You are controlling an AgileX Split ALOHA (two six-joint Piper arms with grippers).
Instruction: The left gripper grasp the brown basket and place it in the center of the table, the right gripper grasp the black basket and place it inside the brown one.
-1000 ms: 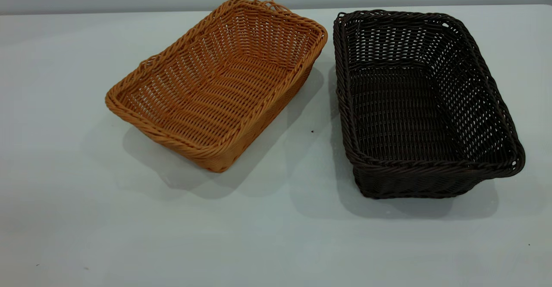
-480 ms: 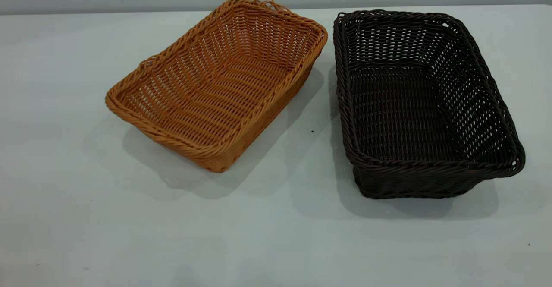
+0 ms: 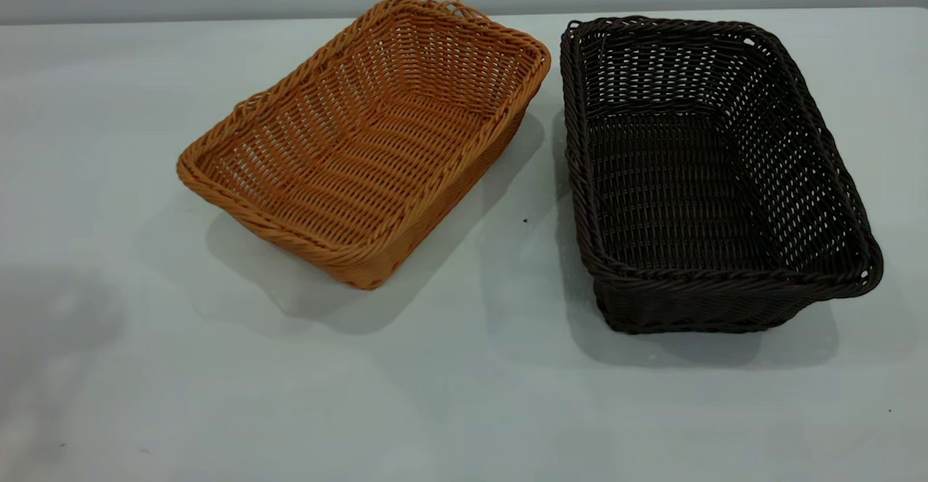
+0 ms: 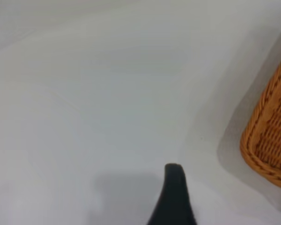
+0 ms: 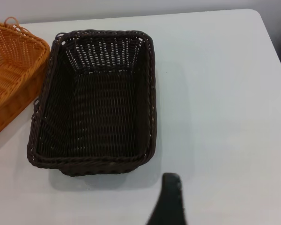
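The brown basket lies at an angle on the table, left of middle, empty. The black basket stands to its right, empty, a narrow gap apart. Neither gripper shows in the exterior view. In the left wrist view, part of my left gripper hangs over bare table, short of one corner of the brown basket. In the right wrist view, part of my right gripper is above bare table just off a short end of the black basket, apart from it.
The table's right edge and rounded far corner show in the right wrist view. The brown basket's edge lies beside the black one there. Bare table lies in front of both baskets.
A soft shadow has spread over the table's near left corner in the exterior view. Both baskets are where they were.
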